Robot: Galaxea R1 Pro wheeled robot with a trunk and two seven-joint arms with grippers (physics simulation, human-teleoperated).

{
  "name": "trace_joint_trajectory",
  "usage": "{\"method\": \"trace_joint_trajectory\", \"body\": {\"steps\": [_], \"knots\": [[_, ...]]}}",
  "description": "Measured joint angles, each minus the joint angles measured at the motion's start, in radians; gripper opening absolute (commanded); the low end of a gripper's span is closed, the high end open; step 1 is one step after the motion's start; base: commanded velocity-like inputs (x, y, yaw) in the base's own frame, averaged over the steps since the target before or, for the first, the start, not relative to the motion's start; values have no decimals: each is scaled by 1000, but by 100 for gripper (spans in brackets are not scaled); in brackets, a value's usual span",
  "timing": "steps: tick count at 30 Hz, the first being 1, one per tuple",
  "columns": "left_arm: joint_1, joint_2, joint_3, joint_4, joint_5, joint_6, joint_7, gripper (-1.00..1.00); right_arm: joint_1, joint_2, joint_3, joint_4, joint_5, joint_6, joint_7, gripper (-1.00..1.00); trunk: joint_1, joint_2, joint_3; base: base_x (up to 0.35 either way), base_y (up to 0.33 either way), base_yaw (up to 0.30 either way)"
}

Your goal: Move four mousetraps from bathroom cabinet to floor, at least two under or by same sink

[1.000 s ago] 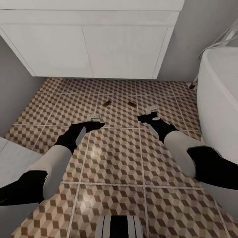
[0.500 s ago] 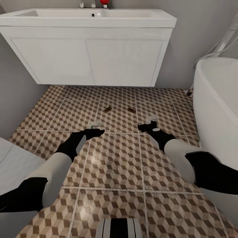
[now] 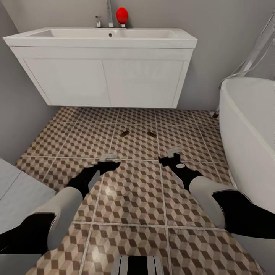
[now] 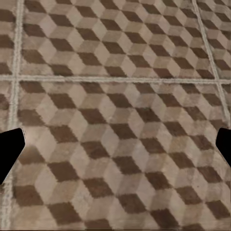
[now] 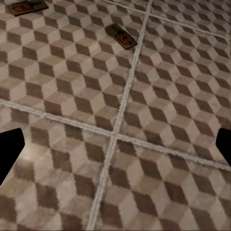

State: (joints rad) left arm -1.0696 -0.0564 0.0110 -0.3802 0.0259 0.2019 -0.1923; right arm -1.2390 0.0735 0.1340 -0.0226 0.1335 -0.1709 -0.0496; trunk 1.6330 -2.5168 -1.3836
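Two mousetraps lie flat on the bathroom floor point(image 3: 133, 191) in front of the sink point(image 3: 103, 36); the left trap point(image 3: 124, 133) and the right trap point(image 3: 152, 133) are small dark-brown plates, well apart; the right wrist view shows thin metal parts and a red spot on the nearer one point(image 5: 121, 36). The left gripper point(image 3: 109, 161) and right gripper point(image 3: 170, 156) hover low over the cube-patterned tiles, both with fingers spread wide and holding nothing.

Head cam high, facing sink point(image 3: 101, 38); wrist cams close on floor point(image 4: 115, 120) (right shares two mousetraps point(image 5: 121, 36)).
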Motion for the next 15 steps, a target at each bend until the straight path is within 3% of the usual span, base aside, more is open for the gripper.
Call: {"method": "trace_joint_trajectory", "body": {"steps": [7, 15], "knots": [[8, 17, 0, 60, 0, -22, -1, 100, 42, -11, 0, 0, 0, -36, 0, 100, -3, 2, 27, 0, 0, 0], [26, 23, 0, 134, 1, -99, 0, 100, 86, -26, 0, 0, 1, -74, 5, 100, -7, 4, 58, 0, 0, 0]]}}
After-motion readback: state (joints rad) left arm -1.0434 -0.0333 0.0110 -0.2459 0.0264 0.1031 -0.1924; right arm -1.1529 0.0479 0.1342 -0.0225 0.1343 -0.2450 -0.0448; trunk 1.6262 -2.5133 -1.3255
